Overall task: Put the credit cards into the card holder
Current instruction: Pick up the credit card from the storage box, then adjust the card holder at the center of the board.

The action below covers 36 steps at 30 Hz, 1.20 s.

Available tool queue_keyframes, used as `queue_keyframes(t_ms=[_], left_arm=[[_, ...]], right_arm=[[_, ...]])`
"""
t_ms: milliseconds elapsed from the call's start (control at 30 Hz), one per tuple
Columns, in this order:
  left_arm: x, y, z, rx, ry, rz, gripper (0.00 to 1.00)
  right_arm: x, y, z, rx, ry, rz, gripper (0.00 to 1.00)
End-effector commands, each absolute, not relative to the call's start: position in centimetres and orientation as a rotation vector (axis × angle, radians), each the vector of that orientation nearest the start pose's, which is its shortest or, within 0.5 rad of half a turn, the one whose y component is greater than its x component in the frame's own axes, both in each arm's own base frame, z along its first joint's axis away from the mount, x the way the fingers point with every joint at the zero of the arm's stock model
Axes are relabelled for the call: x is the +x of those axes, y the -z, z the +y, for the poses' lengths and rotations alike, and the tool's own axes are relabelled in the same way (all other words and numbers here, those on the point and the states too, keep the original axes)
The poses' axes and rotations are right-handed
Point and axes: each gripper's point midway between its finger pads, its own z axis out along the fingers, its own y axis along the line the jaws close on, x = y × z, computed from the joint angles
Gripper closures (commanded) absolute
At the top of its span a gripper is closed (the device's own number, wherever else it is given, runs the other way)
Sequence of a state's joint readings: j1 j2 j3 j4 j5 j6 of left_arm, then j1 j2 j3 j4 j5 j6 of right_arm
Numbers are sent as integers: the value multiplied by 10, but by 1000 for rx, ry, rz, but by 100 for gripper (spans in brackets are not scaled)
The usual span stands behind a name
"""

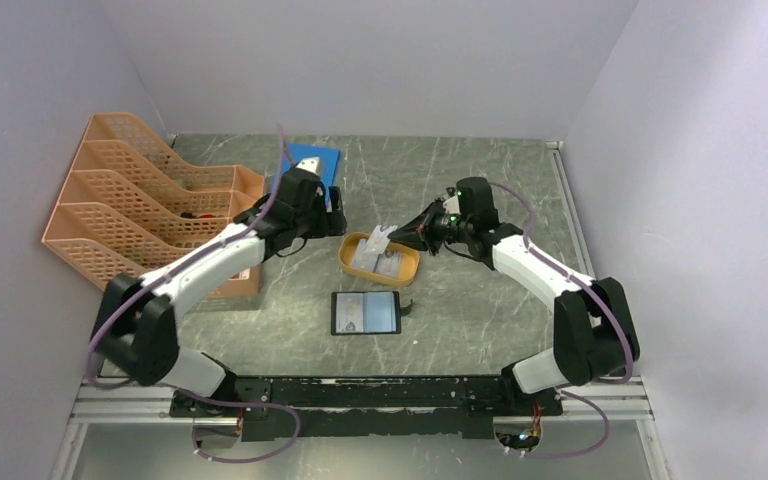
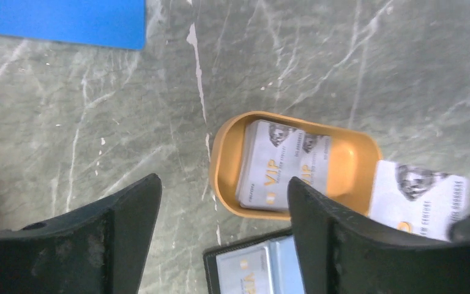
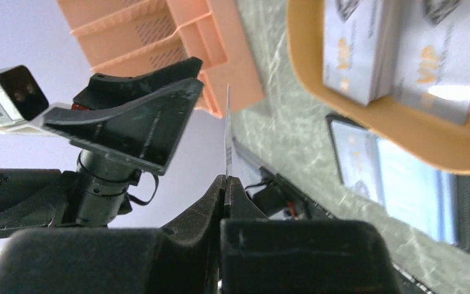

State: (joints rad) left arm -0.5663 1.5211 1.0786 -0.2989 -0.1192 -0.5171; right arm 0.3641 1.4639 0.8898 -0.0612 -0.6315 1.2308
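Note:
Several pale credit cards lie stacked in the orange oval dish. My right gripper is shut on one credit card and holds it tilted above the dish. The right wrist view shows this card edge-on between the closed fingers. The black card holder lies open in front of the dish with a card in its left pocket. My left gripper is open and empty, hovering just left of the dish. The left wrist view shows the dish, its cards, the held card and the holder.
An orange mesh file rack stands at the left. A blue flat sheet lies behind the left gripper. The grey marble table is walled on three sides.

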Motion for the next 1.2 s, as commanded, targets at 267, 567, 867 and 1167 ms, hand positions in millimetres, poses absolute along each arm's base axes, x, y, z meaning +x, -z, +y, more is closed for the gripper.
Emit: queue_keyframes(t_ms=[267, 567, 867, 1167], left_arm=[[292, -196, -196, 9, 585, 2135, 2], [195, -153, -249, 307, 714, 2223, 2], [187, -132, -295, 442, 631, 2257, 2], [206, -143, -287, 287, 604, 2166, 2]], right_arm=[[274, -203, 234, 149, -1181, 2436, 100], [214, -139, 182, 21, -887, 2454, 100], [203, -102, 180, 45, -909, 2448, 100], [203, -115, 179, -60, -880, 2391, 100]])
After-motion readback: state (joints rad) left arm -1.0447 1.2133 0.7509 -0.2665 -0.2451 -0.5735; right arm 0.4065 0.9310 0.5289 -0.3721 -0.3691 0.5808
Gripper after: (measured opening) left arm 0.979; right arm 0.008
